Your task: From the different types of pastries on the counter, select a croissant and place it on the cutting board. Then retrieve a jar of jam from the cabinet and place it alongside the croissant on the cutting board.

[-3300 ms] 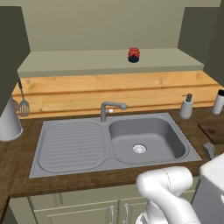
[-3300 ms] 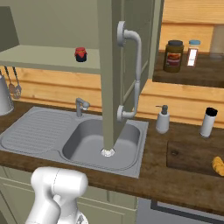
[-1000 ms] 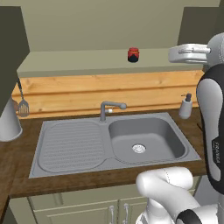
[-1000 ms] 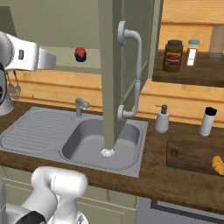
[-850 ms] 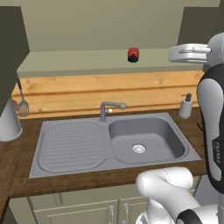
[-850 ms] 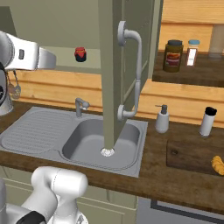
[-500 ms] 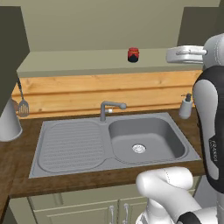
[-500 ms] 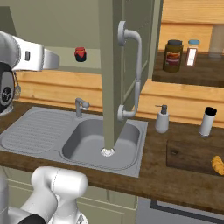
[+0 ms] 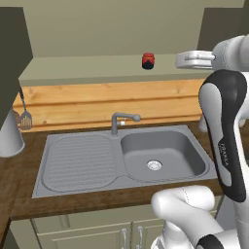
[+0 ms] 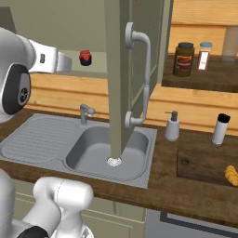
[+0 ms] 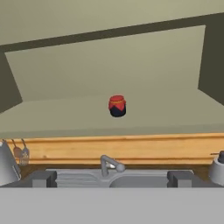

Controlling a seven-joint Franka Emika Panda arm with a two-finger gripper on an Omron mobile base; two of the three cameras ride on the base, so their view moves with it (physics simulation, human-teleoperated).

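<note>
The jar of jam (image 9: 148, 61) (image 10: 85, 57) (image 11: 117, 106), small and dark with a red lid, stands alone on the pale olive shelf of the open cabinet (image 9: 97, 70). My gripper (image 9: 179, 59) (image 10: 69, 62) (image 11: 111, 179) is raised to shelf height, level with the jar and a short way in front of it. Its jaws are open wide with nothing between them. The golden croissant (image 10: 230, 175) lies on the right part of the dark cutting board (image 10: 200, 162), on the counter (image 10: 186, 197) right of the sink.
The cabinet door (image 10: 118, 69) stands swung out over the steel sink (image 9: 121, 158) and faucet (image 9: 119, 121). A soap dispenser (image 10: 172, 127) and a white shaker (image 10: 220, 128) stand behind the board. A brown jar (image 10: 184, 59) and a white bottle (image 10: 203, 55) sit on the right shelf.
The arm has risen from low to shelf height. Over the last second the open hand has crept a little closer to the jar. The jar has not moved.
</note>
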